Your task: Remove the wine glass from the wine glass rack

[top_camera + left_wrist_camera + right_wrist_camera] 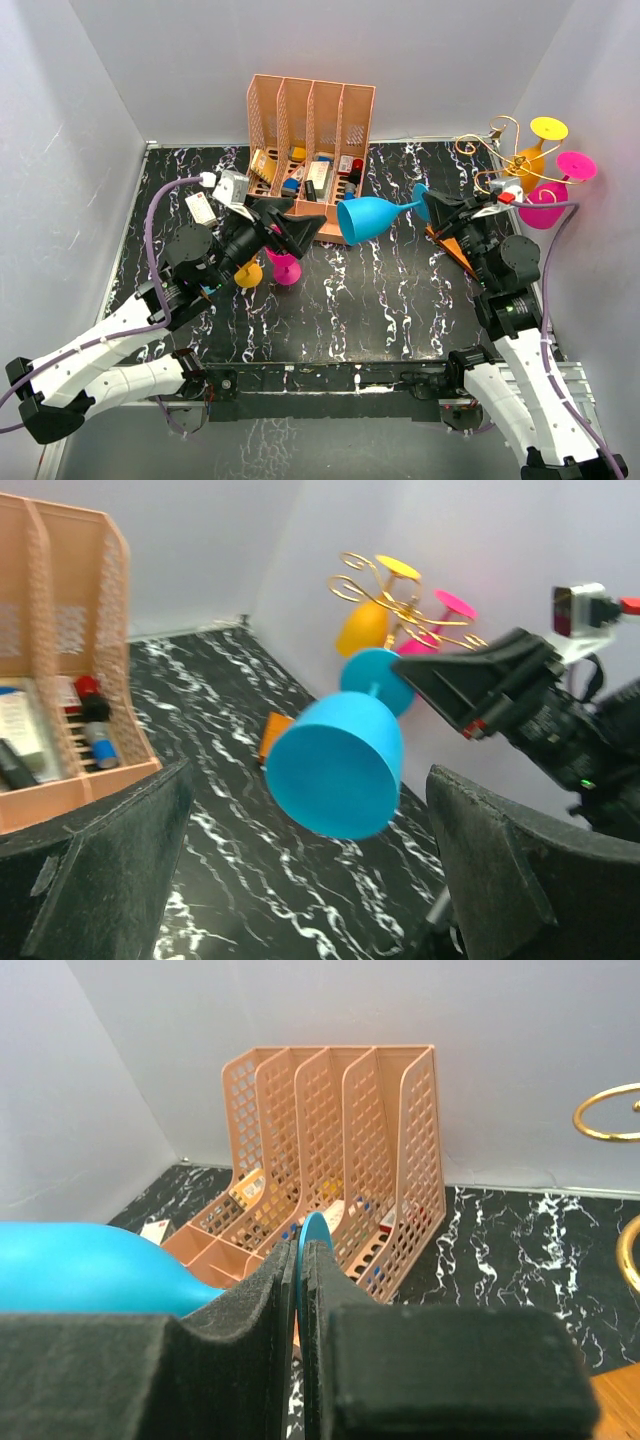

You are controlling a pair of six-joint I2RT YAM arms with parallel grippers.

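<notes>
Top view: blue wine glass point(375, 218), off the gold wire rack point(490, 150), held sideways above the black marbled table point(400, 300), bowl toward the centre. Right gripper point(432, 205) is clamped on its foot. Left gripper point(290, 235) is spread wide, holding nothing, near the peach organizer point(310, 110). Orange glass point(525, 155) and pink glass point(548, 200) hang on the rack, rear right. Left wrist view: wide-set fingers point(100, 870) either side of the blue bowl, apart from it. Right wrist view: pads point(250, 1330) pressed together on the thin blue foot disc, bowl at left.
</notes>
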